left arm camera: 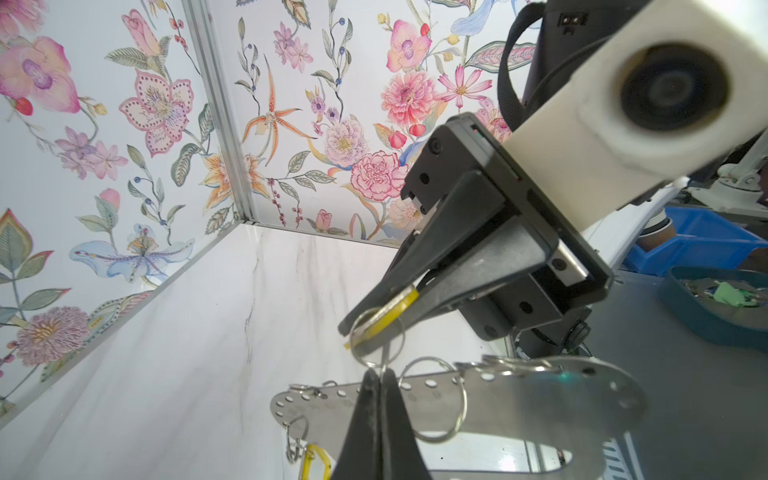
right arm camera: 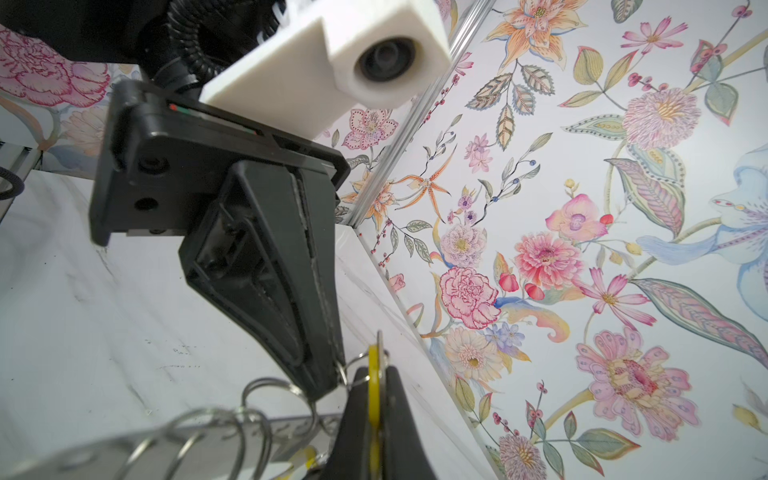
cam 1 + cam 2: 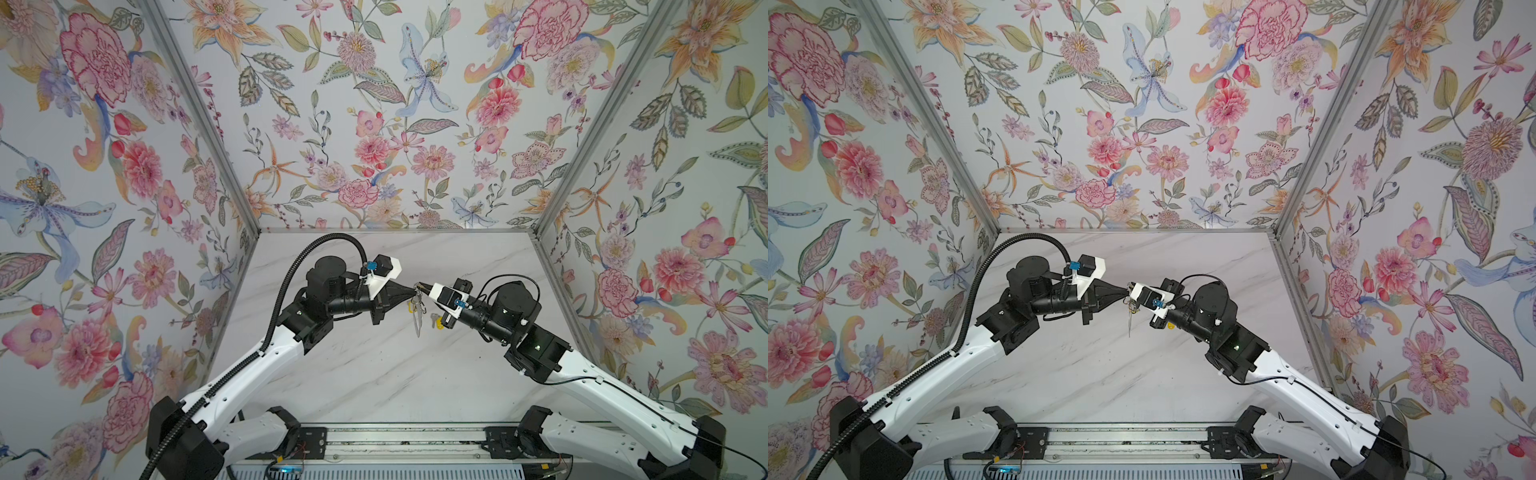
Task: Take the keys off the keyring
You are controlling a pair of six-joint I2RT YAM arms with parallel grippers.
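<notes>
Left gripper (image 1: 377,374): fingers pressed together, pinching a small ring (image 1: 360,357) at the keyring's (image 1: 519,399) punched edge. Right gripper (image 1: 361,334), just beside the keyring: fingers clamped on a yellow-tagged key (image 1: 401,305). Keyring hangs above the table (image 3: 374,374).

Below me, the white grey-veined marble tabletop (image 3: 374,374) bears one small silver key with a yellow tag (image 3: 435,321).
</notes>
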